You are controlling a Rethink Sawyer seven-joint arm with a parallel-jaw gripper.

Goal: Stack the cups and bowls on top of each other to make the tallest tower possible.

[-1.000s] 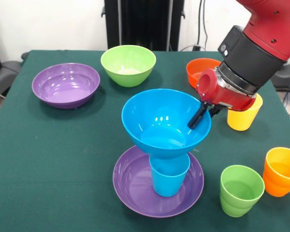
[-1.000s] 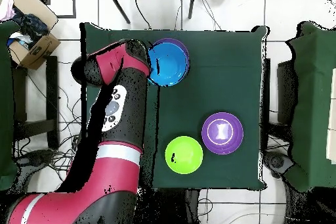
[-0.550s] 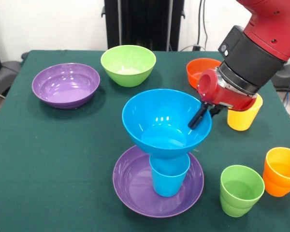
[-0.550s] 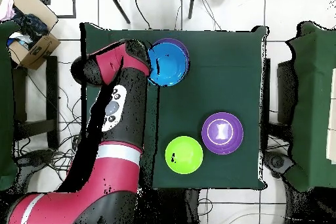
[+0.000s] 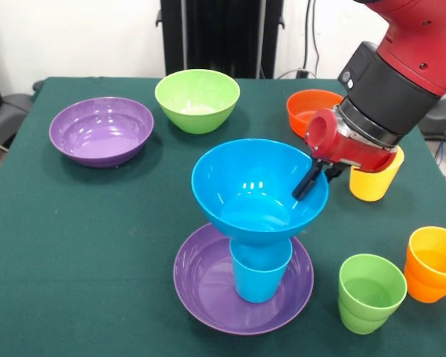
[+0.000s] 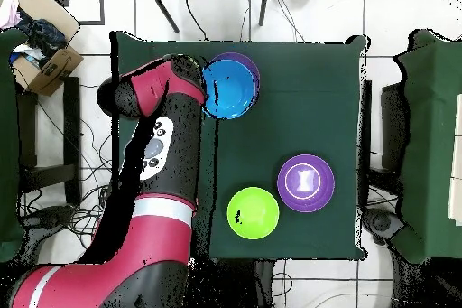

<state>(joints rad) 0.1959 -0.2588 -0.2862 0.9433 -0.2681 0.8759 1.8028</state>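
Green table (image 5: 82, 223) | gripper (image 5: 309, 181) pinching blue bowl (image 5: 253, 186) | yellow cup (image 5: 373, 182) behind arm

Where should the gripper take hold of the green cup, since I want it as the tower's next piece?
Grip the green cup by its rim from straight above, one finger inside and one outside. It stands upright, mouth open, and its tapered glossy wall would likely slip in a side squeeze. The orange cup stands close on one side, so set the fingers across the free sides.
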